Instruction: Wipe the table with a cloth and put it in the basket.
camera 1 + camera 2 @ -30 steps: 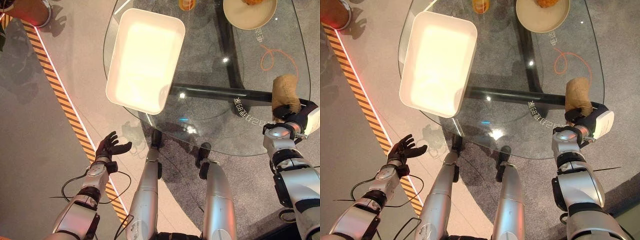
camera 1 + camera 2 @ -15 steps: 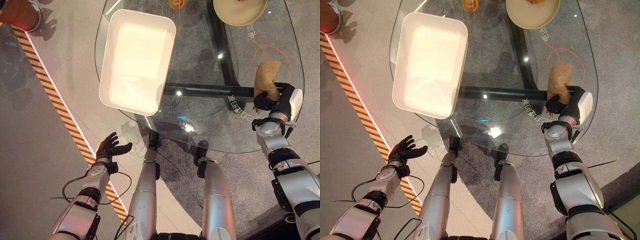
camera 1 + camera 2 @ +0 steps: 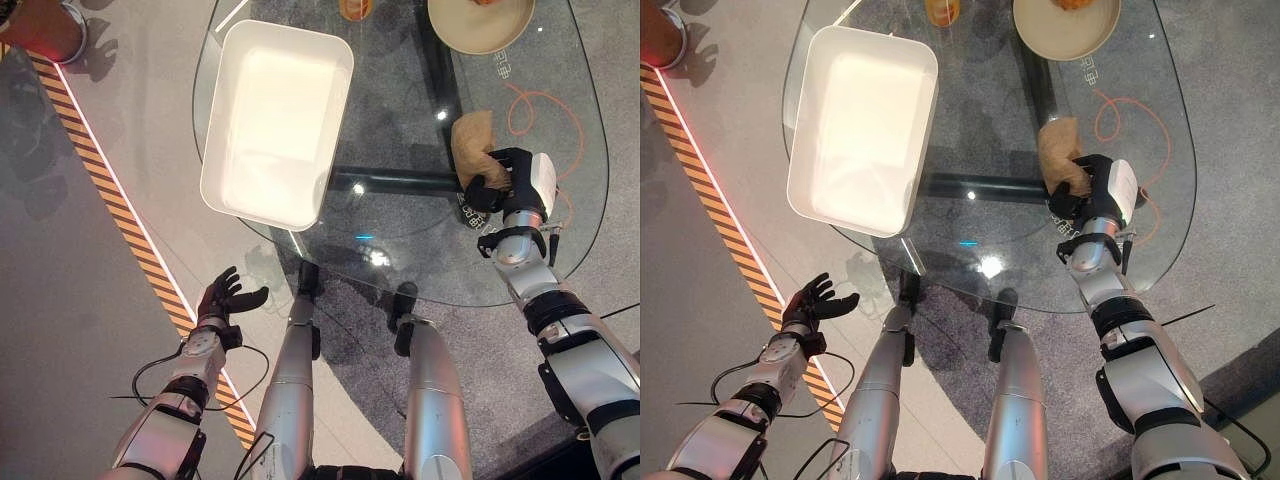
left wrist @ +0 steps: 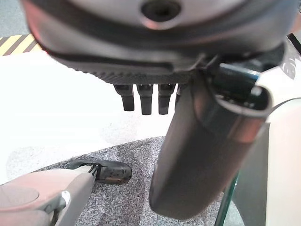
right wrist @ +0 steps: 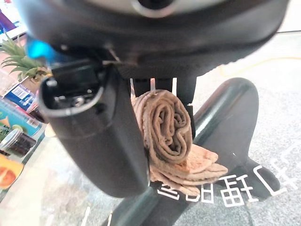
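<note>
A tan cloth (image 3: 472, 145) lies bunched on the round glass table (image 3: 400, 230), right of its middle. My right hand (image 3: 500, 180) rests on the cloth's near end and is shut on it. In the right wrist view the rolled cloth (image 5: 167, 127) sits between the thumb and the fingers, pressed to the glass. The white rectangular basket (image 3: 275, 120) stands on the table's left part, overhanging the rim, with nothing in it. My left hand (image 3: 225, 298) hangs open below the table's near left edge, over the floor.
A beige bowl (image 3: 480, 22) with food and an orange cup (image 3: 352, 8) stand at the table's far side. An orange cord loop (image 3: 540, 100) shows by the right rim. A dark beam (image 3: 400, 183) runs under the glass. Striped tape (image 3: 110, 190) crosses the floor on the left.
My right hand has slid the cloth leftward over the glass, from the right rim toward the middle. The left hand has stayed put.
</note>
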